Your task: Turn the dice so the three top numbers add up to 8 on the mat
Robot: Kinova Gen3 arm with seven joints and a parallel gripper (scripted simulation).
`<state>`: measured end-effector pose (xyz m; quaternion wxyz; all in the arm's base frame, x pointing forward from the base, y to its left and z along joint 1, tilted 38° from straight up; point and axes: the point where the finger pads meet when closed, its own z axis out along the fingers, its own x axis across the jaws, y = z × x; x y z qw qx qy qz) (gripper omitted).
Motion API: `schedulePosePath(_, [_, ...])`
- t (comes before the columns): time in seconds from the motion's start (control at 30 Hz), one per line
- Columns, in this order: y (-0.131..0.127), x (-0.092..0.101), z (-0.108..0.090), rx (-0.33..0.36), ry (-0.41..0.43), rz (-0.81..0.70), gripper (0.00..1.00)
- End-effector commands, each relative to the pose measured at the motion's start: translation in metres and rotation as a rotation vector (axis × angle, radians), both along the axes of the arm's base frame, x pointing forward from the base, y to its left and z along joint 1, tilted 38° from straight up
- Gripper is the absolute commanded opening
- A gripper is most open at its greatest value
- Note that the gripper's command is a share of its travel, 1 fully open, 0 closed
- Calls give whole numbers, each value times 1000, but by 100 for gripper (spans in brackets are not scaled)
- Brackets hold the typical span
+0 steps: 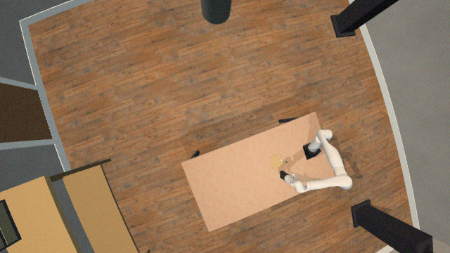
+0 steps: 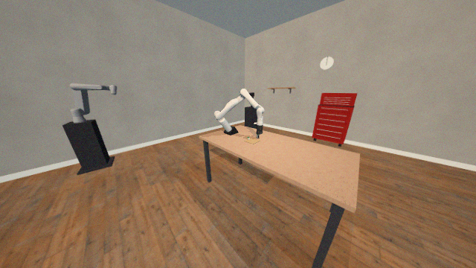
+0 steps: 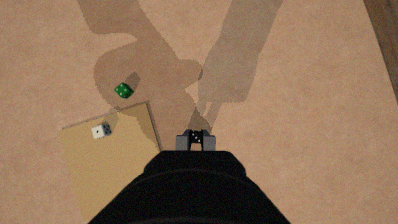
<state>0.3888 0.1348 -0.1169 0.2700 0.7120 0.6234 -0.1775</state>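
Note:
The mat is a thin yellow square lying flat on the table. A white die sits on it near its upper edge in the wrist view, a face with one pip apparently on top. A green die lies on the table just outside the mat, with several white pips showing. My gripper is beside the mat, shut on a black die, a finger against each side. Its white pips are too blurred to count. In the top view the gripper hides this die.
The table extends far beyond the mat. Its edge shows at the right of the wrist view. The arm's base stands on the table behind the dice. Shadows of the arm fall across the green die and the mat's corner.

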Motion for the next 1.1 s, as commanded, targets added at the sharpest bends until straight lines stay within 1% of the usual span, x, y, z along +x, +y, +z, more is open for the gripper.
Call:
schedulePosePath(0.0, [-2, 1, -1, 0, 1, 4, 34])
schedulePosePath(0.47, [-2, 1, 0, 0, 1, 4, 34])
schedulePosePath(0.6, [4, 0, 8, 0, 1, 4, 34])
schedulePosePath(0.67, [4, 0, 8, 0, 1, 4, 34])
schedulePosePath(0.77, [15, -2, 22, 0, 1, 4, 34])
schedulePosePath(0.97, [42, -5, 58, 0, 1, 4, 34])
schedulePosePath(1.07, [52, -7, 71, 0, 1, 4, 34])
